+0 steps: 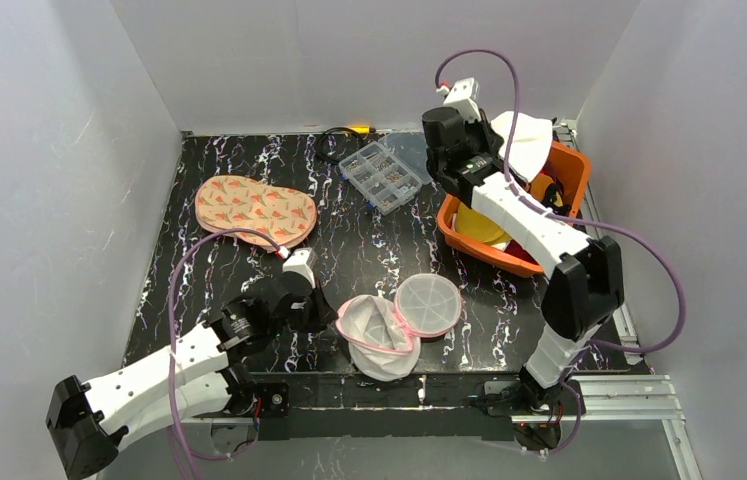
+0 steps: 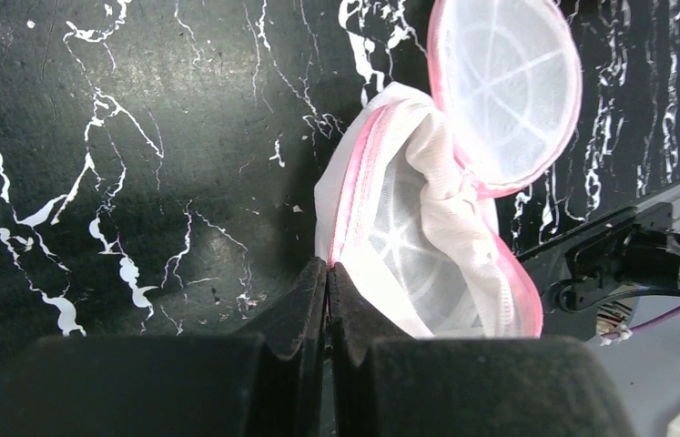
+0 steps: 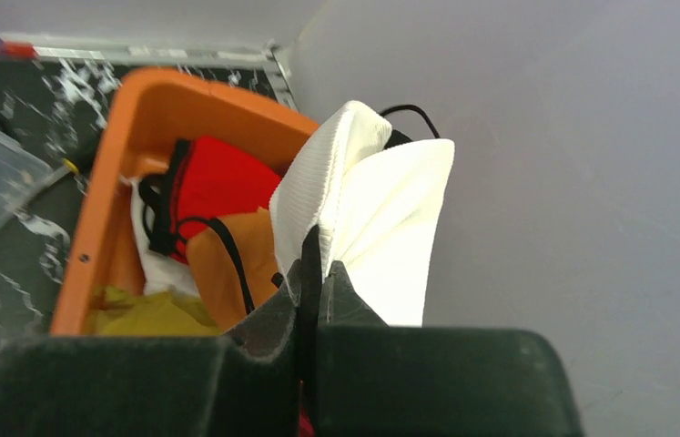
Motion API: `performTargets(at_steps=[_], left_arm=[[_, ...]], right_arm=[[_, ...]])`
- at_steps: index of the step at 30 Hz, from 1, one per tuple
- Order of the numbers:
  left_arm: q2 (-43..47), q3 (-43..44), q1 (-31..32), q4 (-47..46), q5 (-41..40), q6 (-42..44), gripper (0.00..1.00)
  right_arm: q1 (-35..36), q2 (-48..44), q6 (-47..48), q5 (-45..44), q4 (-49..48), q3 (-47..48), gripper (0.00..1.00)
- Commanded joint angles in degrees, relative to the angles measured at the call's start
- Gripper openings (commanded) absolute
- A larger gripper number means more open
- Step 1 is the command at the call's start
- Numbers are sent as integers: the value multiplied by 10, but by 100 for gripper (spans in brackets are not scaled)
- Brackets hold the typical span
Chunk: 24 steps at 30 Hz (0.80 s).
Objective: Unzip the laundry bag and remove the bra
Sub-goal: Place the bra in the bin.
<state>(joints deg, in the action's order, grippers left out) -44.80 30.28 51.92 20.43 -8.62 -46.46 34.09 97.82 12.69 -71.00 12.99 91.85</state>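
Observation:
The laundry bag point(image 1: 381, 340) lies unzipped at the near middle of the table, its round ribbed lid point(image 1: 428, 303) flipped open to the right. In the left wrist view the bag's point(image 2: 427, 255) pink zip rim runs up from my left gripper point(image 2: 329, 269), which is shut on the edge of the mesh. My left gripper point(image 1: 325, 312) sits just left of the bag. My right gripper point(image 3: 319, 257) is shut on a white bra point(image 3: 381, 209) with a black strap, held up above the orange basket point(image 3: 104, 209). From above, the bra point(image 1: 527, 145) hangs by the right gripper point(image 1: 501, 152).
The orange basket point(image 1: 574, 170) at the right holds red, yellow and orange clothes. A clear compartment box point(image 1: 381, 176) stands at the back middle, with a black cable point(image 1: 332, 142) behind it. A patterned oval cloth point(image 1: 254, 210) lies at the back left. White walls enclose the table.

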Motion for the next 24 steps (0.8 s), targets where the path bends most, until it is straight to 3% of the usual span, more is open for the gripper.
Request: performTargets(at_steps=[1,7,15,17,21,24], left_arm=[[21,-9,1,-1,-14,-11,0],[19,-17,1,-4,-10,-17,0],[14,-19,2,-12,-5,-20,0],[11,-20,1,-12,-3,-22,0],[7,-24,1,-17,-2,-26,0],[3,-26,2,-21,0,-28,0]], right_arm=[[-21,23,-35,-32,-9,-47,1],[-39,47,-148,7,81,-86,1],[-41,74,-191,82,121,-110,1],[-41,74,-193,109,124,-114,12],[-41,67,-197,148,128,-117,50],[-41,45,-209,165,139,-108,68]])
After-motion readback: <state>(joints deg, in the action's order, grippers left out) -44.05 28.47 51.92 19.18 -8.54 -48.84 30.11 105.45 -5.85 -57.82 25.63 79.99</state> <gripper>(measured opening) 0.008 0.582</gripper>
